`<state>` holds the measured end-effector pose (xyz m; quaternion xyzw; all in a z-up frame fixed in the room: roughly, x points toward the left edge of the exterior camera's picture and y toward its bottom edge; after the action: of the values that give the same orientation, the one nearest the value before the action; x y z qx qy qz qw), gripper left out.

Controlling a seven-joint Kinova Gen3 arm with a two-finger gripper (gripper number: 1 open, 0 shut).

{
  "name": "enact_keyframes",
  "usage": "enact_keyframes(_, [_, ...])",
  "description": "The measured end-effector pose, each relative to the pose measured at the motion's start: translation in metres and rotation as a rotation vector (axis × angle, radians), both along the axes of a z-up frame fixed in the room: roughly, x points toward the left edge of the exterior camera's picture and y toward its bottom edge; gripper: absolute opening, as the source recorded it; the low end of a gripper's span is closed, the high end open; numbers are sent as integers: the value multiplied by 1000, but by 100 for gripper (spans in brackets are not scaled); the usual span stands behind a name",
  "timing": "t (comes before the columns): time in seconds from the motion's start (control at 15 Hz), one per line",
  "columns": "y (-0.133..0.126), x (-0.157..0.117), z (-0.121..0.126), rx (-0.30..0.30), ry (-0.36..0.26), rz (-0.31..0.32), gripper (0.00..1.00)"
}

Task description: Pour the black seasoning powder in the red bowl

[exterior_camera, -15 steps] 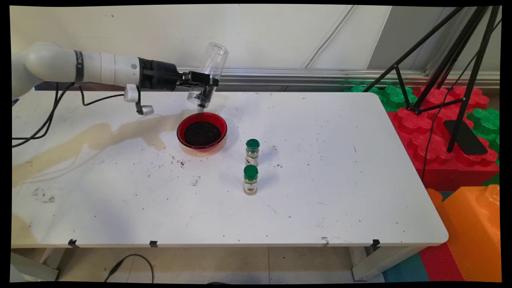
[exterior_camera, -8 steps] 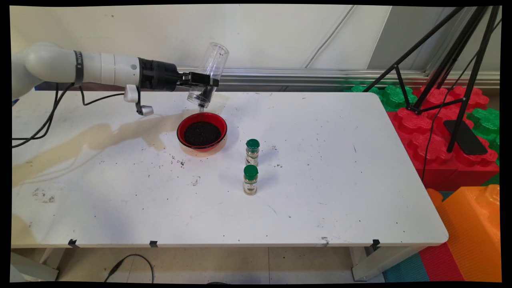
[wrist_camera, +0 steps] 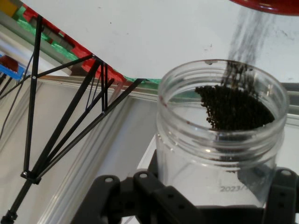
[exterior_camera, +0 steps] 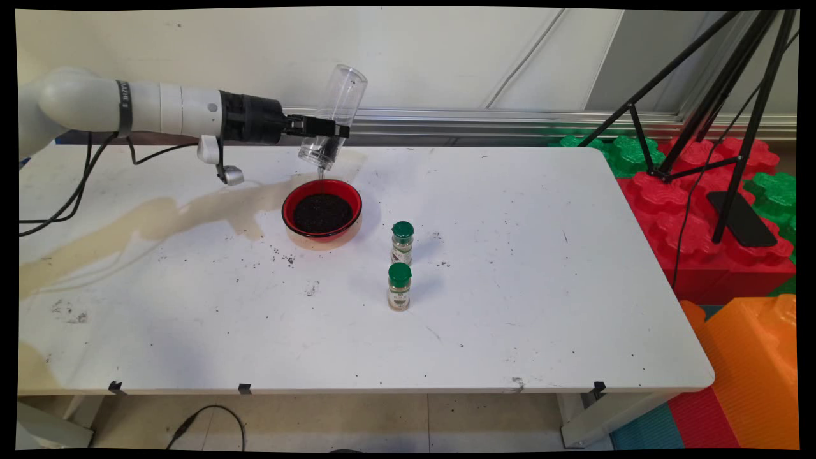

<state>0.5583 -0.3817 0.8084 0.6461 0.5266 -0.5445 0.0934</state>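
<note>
Two green-capped spice jars (exterior_camera: 400, 285) stand nearest on white table (exterior_camera: 510, 319), red bowl (exterior_camera: 322, 209) of dark grains behind.
Gripper (exterior_camera: 331, 129) clamps clear jar (exterior_camera: 333, 116), tipped mouth-down just above bowl's far rim, grains (wrist_camera: 233, 107) spilling.

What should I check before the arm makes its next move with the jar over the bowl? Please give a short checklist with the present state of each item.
1. Grip: gripper shut on the clear jar, held across its body. Ok.
2. Jar mouth over the red bowl: mouth points down, just above the bowl's far rim, near the edge. Ok, but little margin.
3. Jar emptied: dark grains sit at the mouth and a thin stream falls. Not ok.
4. Spill: loose specks lie on the table near the bowl. Not ok.
5. Two green-capped bottles stand upright, apart from the bowl. Ok.
6. Room left in the bowl: cannot tell.
</note>
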Motion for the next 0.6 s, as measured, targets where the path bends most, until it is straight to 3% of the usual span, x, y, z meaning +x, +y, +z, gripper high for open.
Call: enact_keyframes(0.6, [3,0,2,-67,-61,-38,0])
